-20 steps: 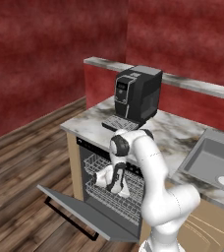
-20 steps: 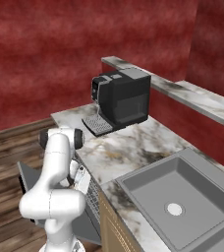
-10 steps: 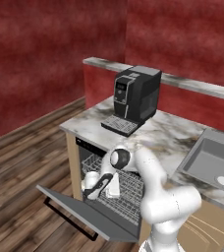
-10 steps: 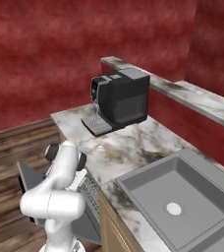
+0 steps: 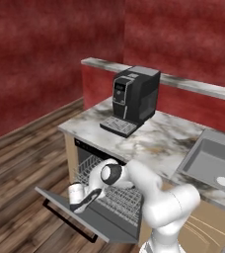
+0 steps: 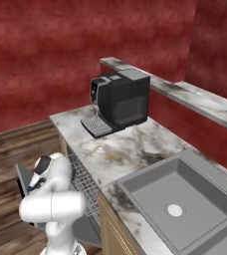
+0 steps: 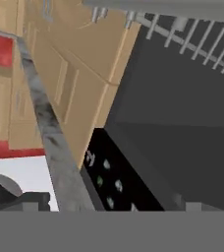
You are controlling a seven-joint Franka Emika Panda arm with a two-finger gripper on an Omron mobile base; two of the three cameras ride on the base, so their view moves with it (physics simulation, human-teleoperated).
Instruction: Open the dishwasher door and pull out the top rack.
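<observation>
The dishwasher door [image 5: 65,203] is partly open, slanting up from its hinge, its black bar handle [image 5: 69,222] on the underside toward the floor. The top rack [image 5: 118,196], a pale wire grid, shows in the dishwasher's mouth and reaches out over the door. My gripper [image 5: 87,201] hangs low over the door's inner face, in front of the rack, open and holding nothing. In the hand view the black control strip [image 7: 110,183] with small buttons under the counter lies close below, and the rack's wire tines [image 7: 187,34] run across the top. From the right base view, my arm hides much of the door [image 6: 22,178].
A black coffee machine [image 5: 134,99] stands on the marble counter [image 5: 154,138] above the dishwasher. A grey sink [image 5: 215,165] lies to the right. Tan cabinet fronts [image 7: 79,74] flank the opening. Wooden floor [image 5: 20,163] spreads to the left.
My hand has dropped and swung outward, from up by the rack to low over the lowered door. The jaws have stayed open. Door and rack look unmoved.
</observation>
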